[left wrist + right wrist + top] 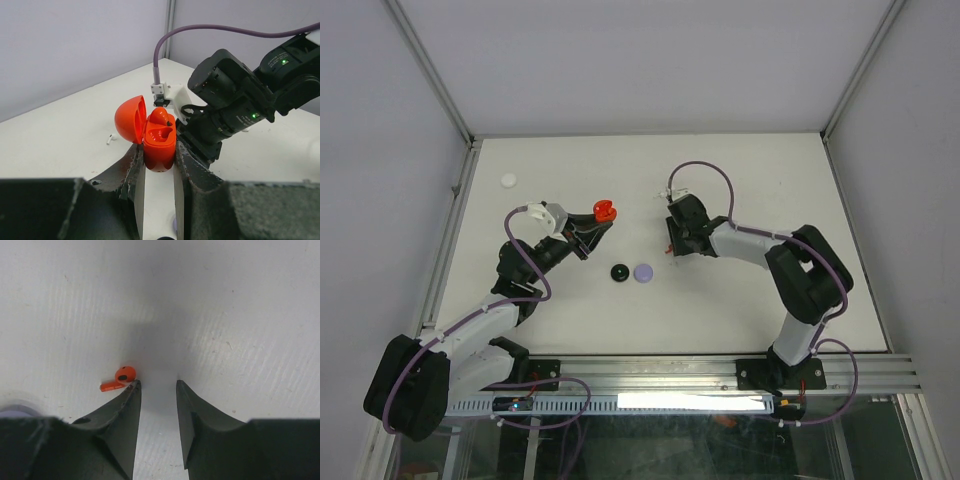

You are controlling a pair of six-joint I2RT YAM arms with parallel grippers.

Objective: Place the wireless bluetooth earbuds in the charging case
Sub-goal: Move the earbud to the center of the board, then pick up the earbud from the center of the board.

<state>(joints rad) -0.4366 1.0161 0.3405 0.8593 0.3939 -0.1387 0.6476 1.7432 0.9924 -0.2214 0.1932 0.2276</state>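
The red charging case (160, 145) stands upright with its lid (130, 120) flipped open, and my left gripper (159, 152) is shut on its body. A red earbud (160, 116) sits in the far slot; the near slot is empty. In the top view the case (605, 210) is held left of centre. Another red earbud (120, 377) lies flat on the table, just outside the left fingertip of my right gripper (157, 385). That gripper is open, tips close to the table, with nothing between them. From above, the right gripper (671, 238) stands right of the case.
A small white earbud (111, 138) lies on the table right of the case. A black round case (618, 272) and a lavender one (643, 271) sit side by side near the centre. A white round case (509, 181) rests at the back left.
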